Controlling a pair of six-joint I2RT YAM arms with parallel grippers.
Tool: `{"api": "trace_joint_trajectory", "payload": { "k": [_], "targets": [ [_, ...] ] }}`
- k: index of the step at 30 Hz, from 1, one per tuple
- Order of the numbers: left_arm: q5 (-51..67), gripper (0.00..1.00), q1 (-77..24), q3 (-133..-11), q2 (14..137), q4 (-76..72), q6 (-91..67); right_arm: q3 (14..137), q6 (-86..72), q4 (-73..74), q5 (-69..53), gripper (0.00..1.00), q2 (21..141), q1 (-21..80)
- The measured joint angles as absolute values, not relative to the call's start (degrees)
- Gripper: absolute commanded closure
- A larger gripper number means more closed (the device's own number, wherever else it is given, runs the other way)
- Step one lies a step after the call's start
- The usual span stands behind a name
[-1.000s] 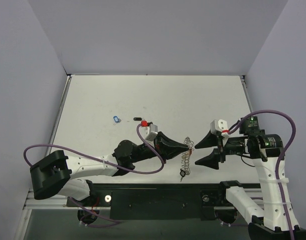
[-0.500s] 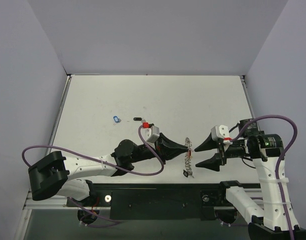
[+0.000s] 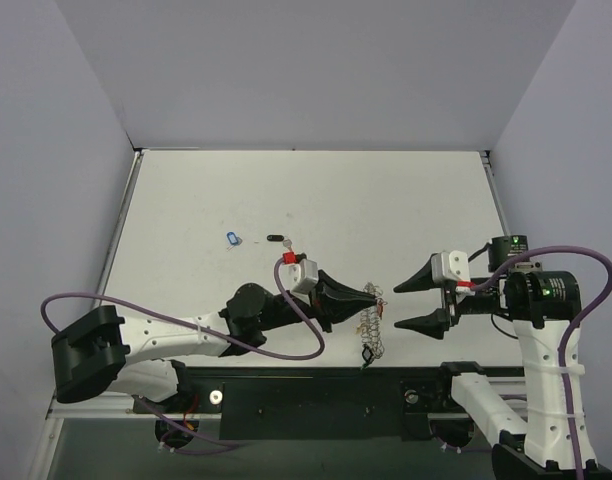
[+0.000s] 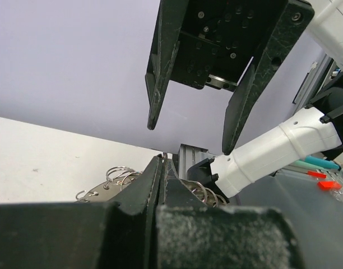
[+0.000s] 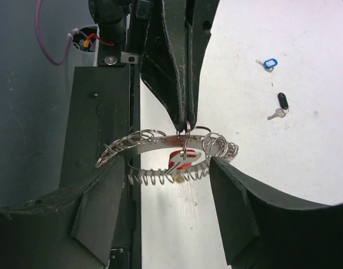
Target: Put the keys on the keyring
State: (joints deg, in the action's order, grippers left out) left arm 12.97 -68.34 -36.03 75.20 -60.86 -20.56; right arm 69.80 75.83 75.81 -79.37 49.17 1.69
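Holding the keyring (image 5: pixel 154 147) with the left gripper (image 3: pixel 372 293), fingers pressed fully together on one small wire loop at the ring's upper rim. Hanging edge-on below that pinch in the top view; seen in the right wrist view as a flat silver band rimmed all round with wire loops. Whether the lowest loops touch the table (image 3: pixel 386 200): they do not, the ring hangs well clear of it. Already on the keyring, right under the pinched loop: a red key (image 5: pixel 180 158). At the ring's lowest point in the top view: a small dark tag (image 3: pixel 367 352), too small to make out further. Just to the right of the keyring and facing it: the right gripper (image 3: pixel 398 304), fingers spread wide, nothing between them, not touching the ring. Well to the left of the keyring and farther back, lying loose on the table: a blue key (image 3: pixel 234 238) and, between it and the ring, a black key (image 3: pixel 277 239) with a silver blade. Both well apart from the keyring and from either gripper.
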Motion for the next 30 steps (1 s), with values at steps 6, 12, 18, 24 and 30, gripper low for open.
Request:
{"api": "trace_joint_trajectory", "payload": {
  "k": [6, 12, 18, 24, 30],
  "targets": [
    [10.7, 1.00, -69.3, -36.0, 72.9, -60.2, -17.9, 70.1, 69.5, 75.9, -79.5, 0.53, 50.6, 1.4],
    [9.2, 1.00, -70.0, -36.0, 72.8, -61.1, -17.4, 72.6, 67.8, 76.0, -79.5, 0.60, 52.4, 1.5],
    [8.3, 1.00, -70.8, -36.0, 73.4, -62.7, -17.5, 74.8, 69.7, 76.0, -79.6, 0.62, 52.8, 3.0],
    [7.5, 1.00, -71.5, -36.1, 74.4, -63.5, -17.5, 74.7, 72.1, 76.1, -79.8, 0.65, 52.8, 4.2],
    [7.1, 1.00, -72.0, -36.1, 74.7, -63.6, -17.5, 73.5, 72.5, 76.1, -79.8, 0.67, 52.8, 4.6]
  ]
}}
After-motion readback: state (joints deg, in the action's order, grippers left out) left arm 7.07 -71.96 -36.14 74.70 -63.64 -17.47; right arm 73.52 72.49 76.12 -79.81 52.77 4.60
